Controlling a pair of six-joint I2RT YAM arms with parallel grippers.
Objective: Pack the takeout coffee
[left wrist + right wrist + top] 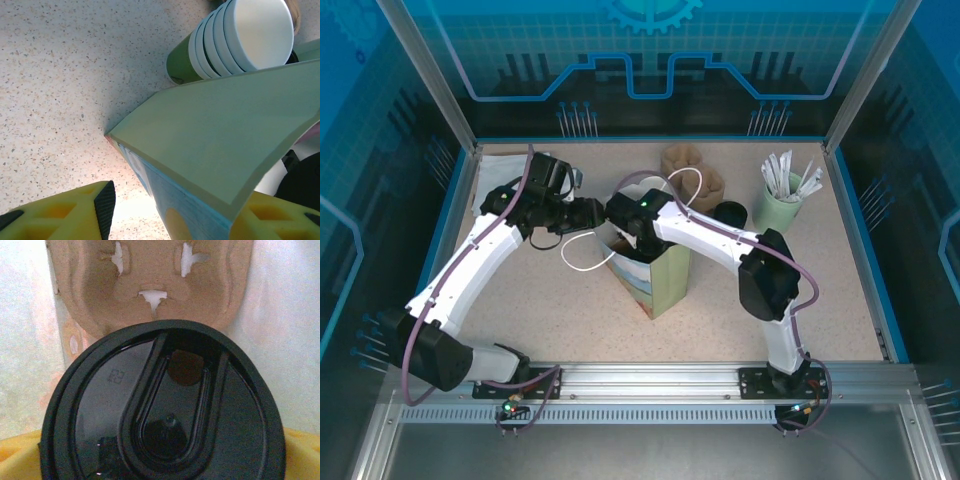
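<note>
Coffee cup [162,405] with a glossy black lid sits deep inside the paper bag [665,285], in front of a brown pulp cup carrier [150,285] that lies further down the bag. Whether the cup rests in the carrier or hangs over it cannot be told.

The right pincer [160,462] reaches in through the bag's mouth, its yellow fingers [15,460] standing wide on either side of the cup. The lid hides the pads, so it is unclear whether they press the cup or stand free of it.

At the bag's rim the left pincer [182,207] has a finger on each side of one wall. It looks released rather than clenched, since a strip of desk [60,100] shows between one finger and the paper. A stack of green cups [235,40] lies on the desk just beyond the bag.

The cup looks light and thin-walled, and a hard squeeze would likely buckle it. If it is filled, it would slop when tipped. The lid looks slick and could pop off. The best hold appears to be the paper wall just under the stiff rim, with the cup kept upright.
</note>
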